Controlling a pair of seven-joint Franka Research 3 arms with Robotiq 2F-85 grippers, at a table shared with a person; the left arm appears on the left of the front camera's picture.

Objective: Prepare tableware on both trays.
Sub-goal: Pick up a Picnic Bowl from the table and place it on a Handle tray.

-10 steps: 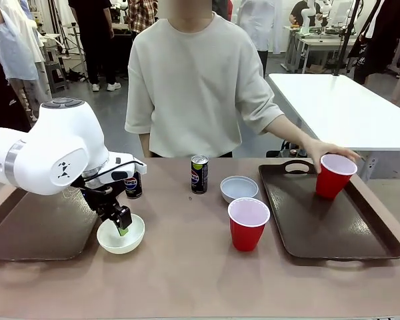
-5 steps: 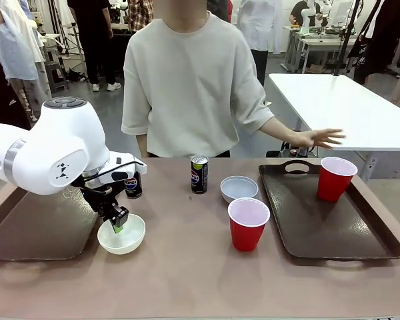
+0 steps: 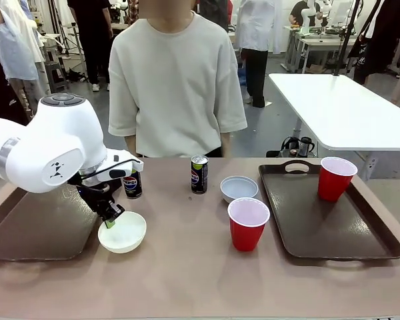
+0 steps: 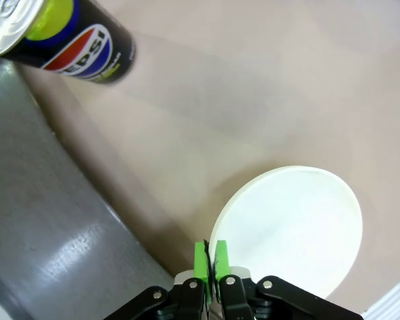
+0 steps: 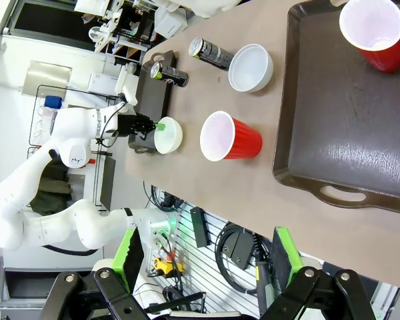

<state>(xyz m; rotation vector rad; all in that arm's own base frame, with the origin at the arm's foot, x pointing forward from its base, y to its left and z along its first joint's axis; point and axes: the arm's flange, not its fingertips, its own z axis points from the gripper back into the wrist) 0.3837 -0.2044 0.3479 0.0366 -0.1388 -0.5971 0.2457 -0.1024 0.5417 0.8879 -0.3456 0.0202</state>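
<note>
Right tray [image 3: 360, 243]: one red cup [image 3: 335, 177] stands upright at its far end; no bowl or can on it.
Left tray [image 3: 27, 230]: nothing set on it.
Left gripper [image 4: 211, 257]: pads pinched tight on the tray-side rim of a white bowl [image 3: 123, 233], which rests on the tabletop [image 3: 187, 273] just beside the left tray.
Right gripper [image 5: 207, 267]: jaws wide apart, empty, high over the table.
Unplaced on tabletop: second cup [image 3: 248, 223], second bowl [image 3: 239, 188], middle can [image 3: 199, 173], left can [image 3: 132, 185].
Progress: judged early, with one item of six placed.

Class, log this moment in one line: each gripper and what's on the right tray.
left gripper: shut on white bowl rim | right gripper: open, empty | right tray: one red cup
</note>
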